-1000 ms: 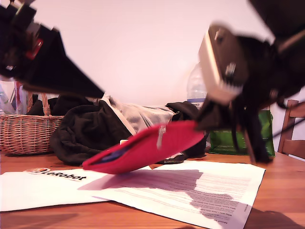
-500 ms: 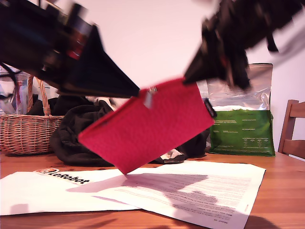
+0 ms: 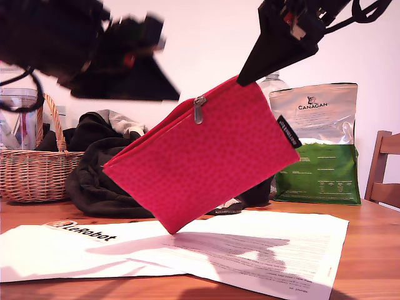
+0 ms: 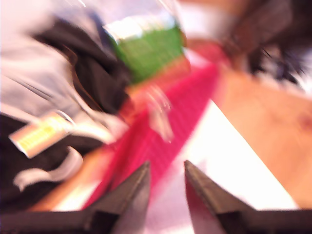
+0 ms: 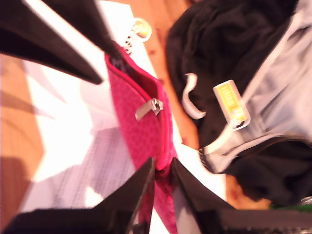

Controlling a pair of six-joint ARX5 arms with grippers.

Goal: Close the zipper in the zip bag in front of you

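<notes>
The zip bag point(image 3: 206, 159) is hanging tilted in the air above the papers point(image 3: 250, 250). Its zipper point(image 3: 187, 109) runs along the top edge, slider sitting partway. Your second gripper point(image 5: 162, 170) has its jaws pinched on the bag's upper corner at the exterior view's right. Your first gripper point(image 4: 165, 173) is slightly parted, holding nothing, blurry near the zipper's other end.

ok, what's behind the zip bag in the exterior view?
Behind the zip bag: dark clothing pile, a Canagan bag and a bottle top. The bottle's body and the pile's middle are covered.
</notes>
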